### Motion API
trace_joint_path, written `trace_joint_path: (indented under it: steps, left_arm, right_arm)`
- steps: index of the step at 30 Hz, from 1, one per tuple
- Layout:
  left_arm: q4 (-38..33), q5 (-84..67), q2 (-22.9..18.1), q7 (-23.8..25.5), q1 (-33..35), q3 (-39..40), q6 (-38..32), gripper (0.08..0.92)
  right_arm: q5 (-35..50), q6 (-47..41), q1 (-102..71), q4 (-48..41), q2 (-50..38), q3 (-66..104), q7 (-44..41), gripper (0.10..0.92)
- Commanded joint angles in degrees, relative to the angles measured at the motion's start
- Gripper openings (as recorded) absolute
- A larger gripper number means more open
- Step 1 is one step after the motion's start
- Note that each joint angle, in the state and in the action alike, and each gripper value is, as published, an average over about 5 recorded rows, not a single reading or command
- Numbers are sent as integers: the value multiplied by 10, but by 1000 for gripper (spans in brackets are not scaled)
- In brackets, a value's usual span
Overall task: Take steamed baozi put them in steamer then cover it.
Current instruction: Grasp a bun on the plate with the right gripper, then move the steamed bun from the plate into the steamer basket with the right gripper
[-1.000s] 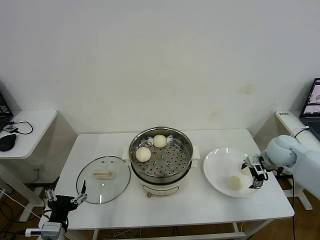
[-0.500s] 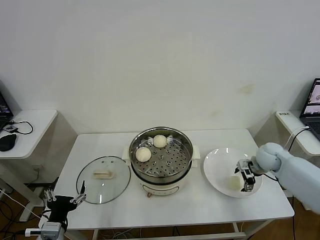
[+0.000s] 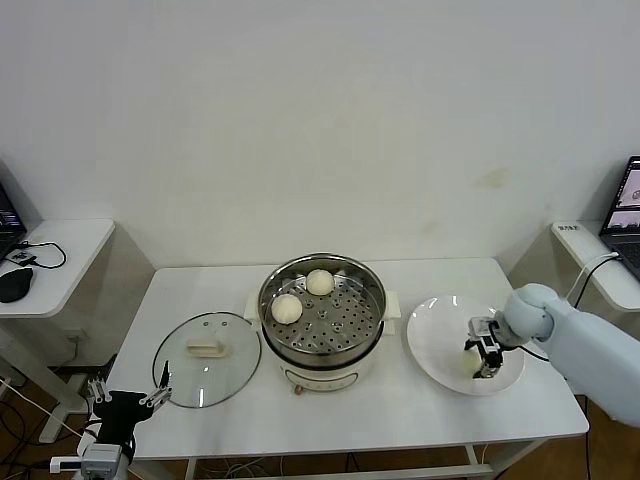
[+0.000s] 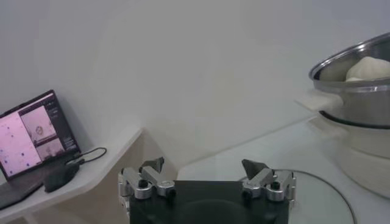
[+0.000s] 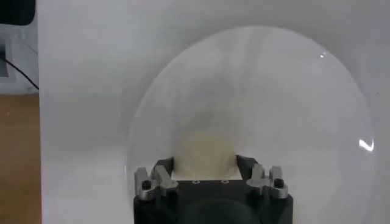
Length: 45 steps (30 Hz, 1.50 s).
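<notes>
So about halfway there I'd say: two steamed baozi (image 3: 287, 308) sit in the steamer (image 3: 321, 306) at center frame, and the cover (image 3: 206, 358) is lying flat on the table (image 3: 400, 415) at lower left, not on yet. At least one bun (image 5: 206, 151) is left on the white plate (image 3: 437, 345) at right. The right end effector (image 3: 482, 358) is down on that plate with its fingers either side of the bun, looks clamped on it. The left end effector (image 4: 207, 180) hangs released, bottom left corner, off the table.
</notes>
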Motion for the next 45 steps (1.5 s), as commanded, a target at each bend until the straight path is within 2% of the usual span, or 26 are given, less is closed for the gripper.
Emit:
trace_joint_path:
  steps: [1, 11, 20, 33, 45]
  left_arm:
    - [-2, -1, 1, 0, 0, 0, 0, 823]
    - [-8, -3, 5, 1, -5, 6, 0, 823]
    - [-11, -13, 11, 1, -6, 3, 1, 823]
    - [-8, -15, 8, 0, -8, -4, 0, 823]
    - [-8, -16, -2, 0, -4, -20, 0, 823]
  right_arm:
    - [38, -4, 105, 19, -37, -53, -25, 645]
    - [119, -16, 329, 47, -35, -177, -41, 642]
    - [200, -28, 511, 32, 84, -287, -38, 645]
    - [254, -44, 507, 35, 260, -319, -9, 645]
    - [231, 6, 439, 53, 322, -351, 12, 645]
